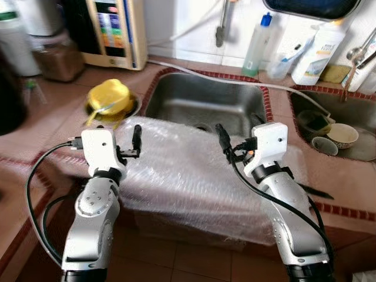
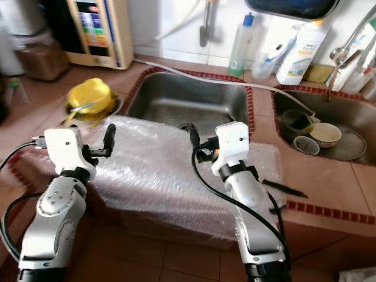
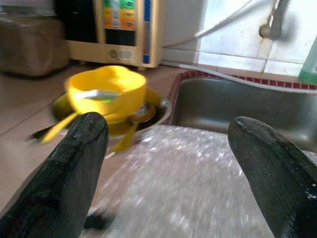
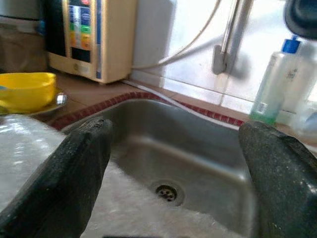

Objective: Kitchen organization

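A large sheet of bubble wrap (image 1: pixel 188 173) lies over the front edge of the tiled counter (image 1: pixel 53 126) and hangs down its face. My left gripper (image 1: pixel 134 141) hovers open above the sheet's left end, its fingers (image 3: pixel 74 163) pointing at a yellow bowl (image 1: pixel 110 97) with a yellow utensil in it, on a metal plate. Over the sheet's right half my right gripper (image 1: pixel 223 141) is also open, facing the steel sink (image 1: pixel 205 100). Nothing sits between either pair of fingers (image 4: pixel 74 168).
A second sink (image 1: pixel 352 111) at the right holds cups and a bowl. Bottles (image 1: pixel 258 44) and a white detergent bottle (image 1: pixel 317 53) line the back wall. A beige appliance (image 1: pixel 114 29) stands at the back left. A thin black object (image 1: pixel 314 191) lies right of the wrap.
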Tool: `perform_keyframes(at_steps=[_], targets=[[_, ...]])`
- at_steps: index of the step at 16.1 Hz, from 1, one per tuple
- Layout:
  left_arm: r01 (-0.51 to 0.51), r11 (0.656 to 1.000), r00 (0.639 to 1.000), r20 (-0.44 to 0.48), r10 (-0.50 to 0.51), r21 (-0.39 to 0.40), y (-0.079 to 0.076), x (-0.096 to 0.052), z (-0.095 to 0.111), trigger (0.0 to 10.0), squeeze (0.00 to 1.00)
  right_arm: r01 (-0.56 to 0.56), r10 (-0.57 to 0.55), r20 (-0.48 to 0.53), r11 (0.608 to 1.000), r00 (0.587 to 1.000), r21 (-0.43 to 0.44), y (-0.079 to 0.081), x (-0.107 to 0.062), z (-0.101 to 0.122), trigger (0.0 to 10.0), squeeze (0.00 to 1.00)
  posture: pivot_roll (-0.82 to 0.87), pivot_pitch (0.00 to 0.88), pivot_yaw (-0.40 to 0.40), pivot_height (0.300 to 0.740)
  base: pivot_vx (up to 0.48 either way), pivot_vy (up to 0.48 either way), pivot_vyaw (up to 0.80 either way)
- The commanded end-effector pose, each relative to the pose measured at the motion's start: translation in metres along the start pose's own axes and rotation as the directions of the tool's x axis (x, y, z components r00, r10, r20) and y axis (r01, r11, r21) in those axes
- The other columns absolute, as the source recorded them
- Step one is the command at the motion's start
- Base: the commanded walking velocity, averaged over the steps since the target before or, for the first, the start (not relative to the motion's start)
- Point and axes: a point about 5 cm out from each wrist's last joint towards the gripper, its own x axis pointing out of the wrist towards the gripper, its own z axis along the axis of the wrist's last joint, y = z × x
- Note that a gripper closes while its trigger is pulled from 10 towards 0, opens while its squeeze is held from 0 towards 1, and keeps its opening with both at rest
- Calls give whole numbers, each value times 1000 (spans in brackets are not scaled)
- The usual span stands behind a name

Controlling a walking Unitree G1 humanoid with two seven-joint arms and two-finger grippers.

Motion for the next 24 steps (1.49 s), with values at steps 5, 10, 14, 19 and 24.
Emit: perform_keyframes(at_steps=[5, 10, 14, 19, 24], targets=[[41, 999, 999, 8, -40, -12, -10, 1, 4, 10000, 0, 13, -13, -7, 999, 1000, -37, -6, -2, 1, 10000, 0, -29, 60, -41, 740, 416, 0, 0], [17, 1000, 999, 31, -17, 13, -10, 0, 7, 10000, 0, 7, -7, -8, 999, 1000, -45, -6, -3, 1, 10000, 0, -28, 61, -40, 740, 0, 0, 0], [-13, 997, 998, 67, 9, 73, -8, 0, 14, 10000, 0, 9, -10, -4, 998, 1000, -65, -5, -2, 2, 10000, 0, -23, 72, -43, 740, 0, 0, 400], [-7, 997, 998, 68, 2, 78, -9, 1, 14, 10000, 0, 17, -17, 0, 998, 1000, -57, -3, 0, 2, 10000, 0, -25, 78, -25, 740, 0, 0, 610], [2, 995, 998, 55, -7, 96, -11, 3, 14, 10000, 0, 22, -21, 14, 999, 1000, -45, -1, 3, 4, 10000, 0, -35, 100, -21, 740, 0, 0, 0]])
